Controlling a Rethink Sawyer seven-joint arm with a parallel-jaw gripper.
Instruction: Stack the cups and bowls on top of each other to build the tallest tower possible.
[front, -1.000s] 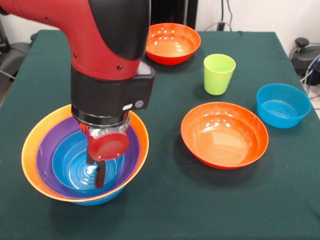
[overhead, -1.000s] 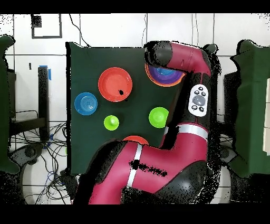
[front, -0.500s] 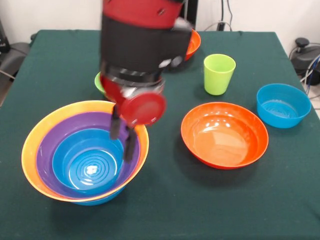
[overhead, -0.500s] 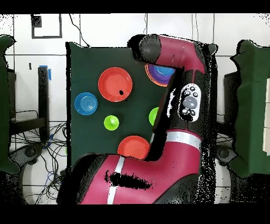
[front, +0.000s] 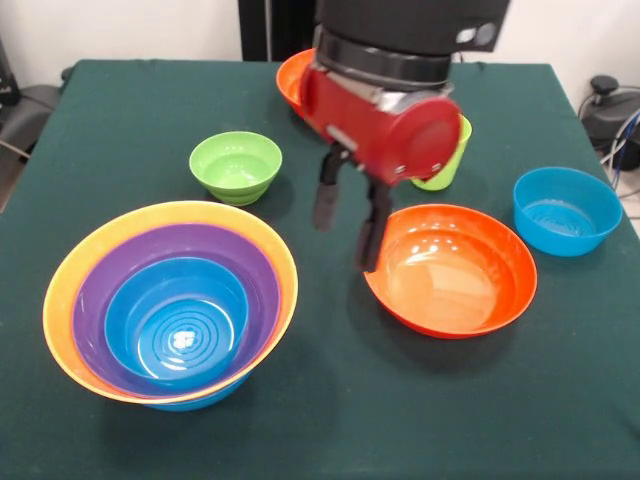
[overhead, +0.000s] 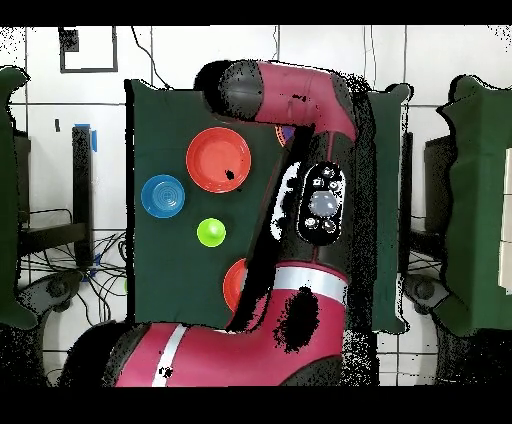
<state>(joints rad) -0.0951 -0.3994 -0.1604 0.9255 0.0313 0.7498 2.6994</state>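
The hand (front: 345, 220) is hanging empty in the middle of the front view, its two dark fingers (front: 326, 195) spread apart and pointing down, with nothing between them. It is hovering over bare tabletop (front: 330, 400), just left of the big orange bowl's rim.

The tower (front: 170, 305) is sitting at the lower left: a yellow-orange bowl holding a purple one, with a blue bowl nested inside that, and a sliver of another blue bowl peeking out underneath. The big orange bowl (front: 450, 268) is lying right of centre, well apart from the tower. A second orange bowl (front: 292, 80) is showing at the top, mostly hidden behind the arm. The loose blue bowl (front: 566, 210) is waiting at the right edge, the small lime-green bowl (front: 236, 166) is sitting above the tower, and the lime-green cup (front: 452, 160) is poking out from behind the wrist. In the overhead view the arm is covering most of the tower.

Judging by its position, the hand is probably heading for the big orange bowl. To take it well, one finger should be going inside the near rim and one outside, pinching the wall squarely so the glossy plastic is not slipping or tipping.
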